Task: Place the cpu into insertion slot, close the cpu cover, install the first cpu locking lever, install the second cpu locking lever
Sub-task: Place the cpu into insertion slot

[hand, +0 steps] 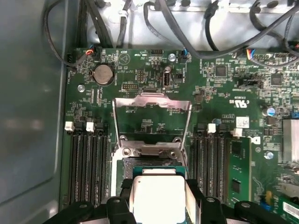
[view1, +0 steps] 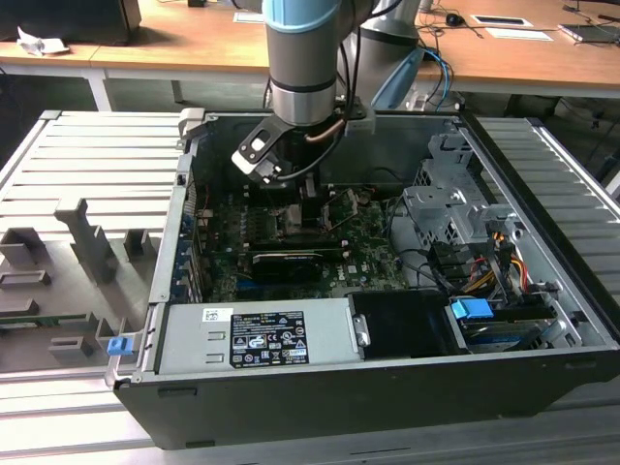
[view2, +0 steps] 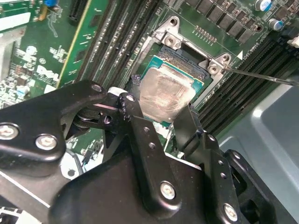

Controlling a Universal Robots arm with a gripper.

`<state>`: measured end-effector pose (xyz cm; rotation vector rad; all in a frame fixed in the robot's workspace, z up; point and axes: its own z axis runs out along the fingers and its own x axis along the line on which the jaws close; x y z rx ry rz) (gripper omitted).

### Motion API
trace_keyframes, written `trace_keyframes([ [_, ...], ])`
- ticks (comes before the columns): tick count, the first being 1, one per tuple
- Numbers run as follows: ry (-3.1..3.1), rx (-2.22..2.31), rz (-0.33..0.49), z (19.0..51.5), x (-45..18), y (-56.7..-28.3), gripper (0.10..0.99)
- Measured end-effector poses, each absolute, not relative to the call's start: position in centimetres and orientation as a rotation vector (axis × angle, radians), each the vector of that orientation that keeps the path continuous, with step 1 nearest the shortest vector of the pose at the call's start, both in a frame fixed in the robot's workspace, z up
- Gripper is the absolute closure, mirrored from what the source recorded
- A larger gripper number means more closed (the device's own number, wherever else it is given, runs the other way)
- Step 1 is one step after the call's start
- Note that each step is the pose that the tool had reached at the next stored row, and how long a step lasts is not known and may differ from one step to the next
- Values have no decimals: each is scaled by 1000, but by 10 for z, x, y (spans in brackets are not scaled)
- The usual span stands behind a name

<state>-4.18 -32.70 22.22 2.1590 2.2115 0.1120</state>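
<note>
In both wrist views the cpu [view2: 163,91] [hand: 158,196], a flat square chip with a dull silver top, sits between my gripper's black fingers [view2: 133,112]. My gripper [view2: 156,109] [hand: 159,191] is shut on its two opposite edges. The chip lies level over the insertion slot [view2: 189,58] [hand: 140,162], whose black bed shows along one side; I cannot tell whether it is seated. The cpu cover [hand: 152,98], a thin metal frame with a large window, stands swung open beyond the slot. A thin metal lever rod [view2: 261,75] sticks out beside the slot. In the exterior view my gripper [view1: 300,208] reaches down into the open computer case.
Rows of black memory slots [hand: 86,163] [hand: 215,163] flank the slot on both sides. A long black expansion card [view1: 286,262] lies near the gripper, with the power supply box [view1: 252,334] in front. Cables and a drive cage [view1: 455,223] crowd the exterior view's right.
</note>
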Motion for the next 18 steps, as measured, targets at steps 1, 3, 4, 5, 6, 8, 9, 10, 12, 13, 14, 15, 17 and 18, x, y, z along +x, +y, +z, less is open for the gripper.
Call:
trace_keyframes([
  [1,2211,2160,112,219,-42,-325,557],
  [3,2179,2191,111,212,-43,-324,557],
  [4,2161,2207,110,209,-43,-324,557],
  [5,2161,2208,110,208,-43,-323,557],
  [6,2161,2207,110,208,-43,-323,557],
  [8,2161,2208,110,207,-43,-322,557],
  [9,2161,2207,110,206,-43,-321,557],
  [10,2161,2207,110,204,-43,-320,557],
  [12,2161,2207,110,203,-43,-319,557],
  [13,2161,2207,110,203,-43,-319,557],
  [14,2161,2207,110,203,-43,-319,557],
  [15,2161,2207,110,203,-43,-319,557],
  [17,2161,2207,110,203,-43,-319,545],
  [18,2161,2207,110,203,-43,-319,545],
])
